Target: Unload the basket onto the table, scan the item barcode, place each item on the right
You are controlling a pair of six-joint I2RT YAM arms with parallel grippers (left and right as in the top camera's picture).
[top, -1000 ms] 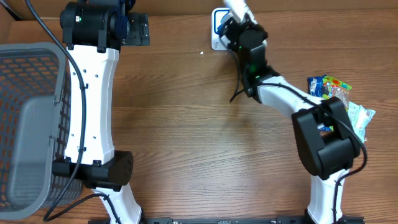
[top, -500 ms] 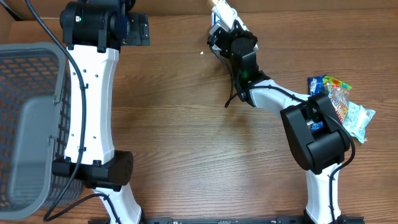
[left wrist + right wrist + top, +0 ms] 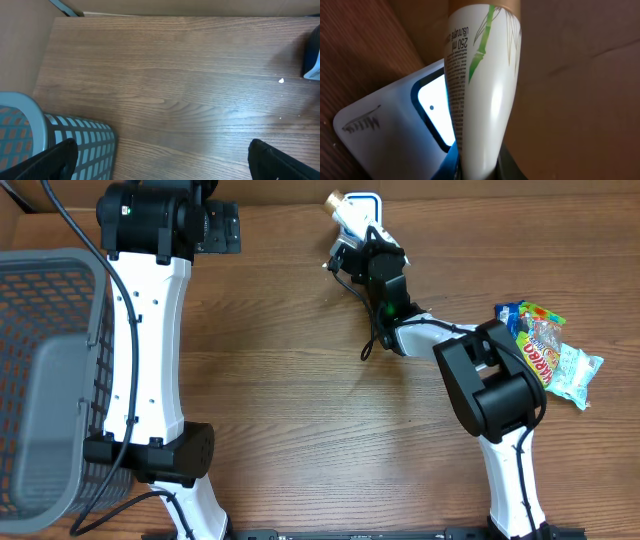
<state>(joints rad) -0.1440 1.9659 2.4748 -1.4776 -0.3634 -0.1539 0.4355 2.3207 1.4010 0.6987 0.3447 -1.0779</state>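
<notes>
the right arm (image 3: 440, 340) reaches to the far edge of the desk (image 3: 300, 400). the right jaws are closed narrow on the base of a white bottle (image 3: 347, 213). its gold cap points away from the wrist, toward the far left. in the right wrist view the bottle fills the middle of the frame, showing a green bamboo print and a strip of small black text. it crosses the right side of the scanner (image 3: 385, 127), a white slab with a blue frame around a lit window. whether bottle and scanner touch cannot be told. from overhead much of the scanner's far end shows past the bottle, hard against the top edge of the view.

the left arm (image 3: 145, 350) runs up the left side, alongside a grey mesh basket (image 3: 50, 300) that takes up the left edge. the left jaws are spread wide with nothing between them, above bare wood near the far left corner. the left wrist view shows the basket's rim at lower left and a small white speck (image 3: 281, 80) on the wood at right.

between the two arms the desk is a broad bare stretch of wood. a heap of snack packets (image 3: 550, 355) lies by the right edge, just beside the right arm's dark elbow. a thin black cable (image 3: 375, 330) loops off that arm over the wood.
</notes>
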